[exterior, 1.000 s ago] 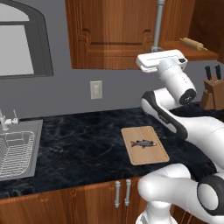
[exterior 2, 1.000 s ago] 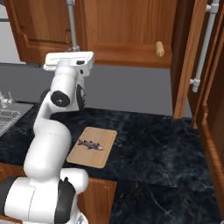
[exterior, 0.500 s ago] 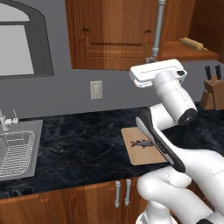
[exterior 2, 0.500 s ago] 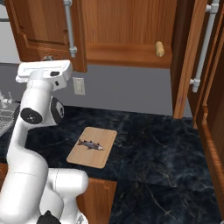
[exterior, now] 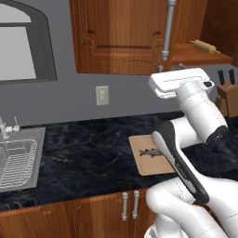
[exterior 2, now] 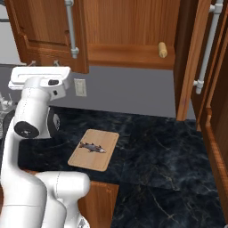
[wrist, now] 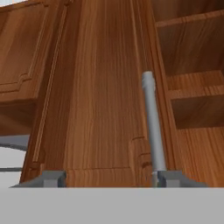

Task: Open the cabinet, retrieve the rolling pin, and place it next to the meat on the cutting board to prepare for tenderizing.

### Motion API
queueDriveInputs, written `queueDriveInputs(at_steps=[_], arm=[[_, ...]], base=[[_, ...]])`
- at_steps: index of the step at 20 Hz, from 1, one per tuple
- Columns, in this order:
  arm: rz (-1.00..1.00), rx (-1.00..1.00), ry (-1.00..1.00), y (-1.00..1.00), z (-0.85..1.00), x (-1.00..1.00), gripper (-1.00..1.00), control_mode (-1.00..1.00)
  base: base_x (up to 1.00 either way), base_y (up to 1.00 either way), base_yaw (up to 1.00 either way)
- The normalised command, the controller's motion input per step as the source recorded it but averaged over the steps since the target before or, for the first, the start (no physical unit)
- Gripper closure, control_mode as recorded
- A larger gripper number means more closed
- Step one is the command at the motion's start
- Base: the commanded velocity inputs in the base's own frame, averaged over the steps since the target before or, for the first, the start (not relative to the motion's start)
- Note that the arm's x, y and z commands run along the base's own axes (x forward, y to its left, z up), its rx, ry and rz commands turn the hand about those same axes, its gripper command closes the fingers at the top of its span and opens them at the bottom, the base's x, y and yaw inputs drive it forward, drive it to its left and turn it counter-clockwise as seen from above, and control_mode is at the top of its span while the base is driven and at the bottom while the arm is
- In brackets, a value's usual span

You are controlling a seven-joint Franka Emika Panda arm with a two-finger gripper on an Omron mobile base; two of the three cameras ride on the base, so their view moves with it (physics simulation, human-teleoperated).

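The cabinet's (exterior: 116,37) left door (exterior 2: 44,31) stands swung open, its long grey handle (exterior 2: 70,26) hanging at the free edge. On the shelf inside lies the rolling pin (exterior: 204,45), seen end-on (exterior 2: 162,50) from the right. My gripper (exterior: 171,69) points up just below the handle (exterior: 167,28), open, holding nothing. In the hand view my gripper (wrist: 109,177) faces the door, with the handle (wrist: 151,122) above the right fingertip (wrist: 168,177). The cutting board (exterior 2: 93,149) lies on the dark counter with the meat (exterior 2: 92,147) on it; my forearm hides part of the board (exterior: 144,162).
The cabinet's right door (exterior 2: 191,58) is also open, with its handle (exterior 2: 207,44) facing the room. A knife block (exterior: 228,93) stands at the counter's right. A sink (exterior: 18,158) with a tap is at the left, and an outlet (exterior: 102,95) is on the wall.
My gripper was shut on the door handle. It has opened, let go, and dropped down and a little left, away from the handle. The door stays open.
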Motion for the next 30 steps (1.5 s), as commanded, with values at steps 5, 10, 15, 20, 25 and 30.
queueDriveInputs(at_steps=[5,10,15,20,25,30], arm=[[0.00,0.14,0.03,-0.69,0.51,-0.46,-1.00,-1.00],[-0.01,0.21,0.20,-0.60,0.55,-0.12,-1.00,-1.00],[0.00,0.20,0.11,-0.55,0.03,0.11,-1.00,-1.00],[0.05,0.24,0.15,-0.46,-0.02,0.55,-1.00,-1.00],[0.16,0.25,0.27,-0.23,-0.05,0.90,-1.00,-1.00],[0.20,0.26,0.26,-0.14,-0.15,0.79,-1.00,-1.00]], base=[[0.00,0.00,0.00],[0.00,0.00,0.00],[0.00,0.00,0.00],[0.00,0.00,0.00],[0.00,0.00,0.00],[0.00,0.00,0.00]])
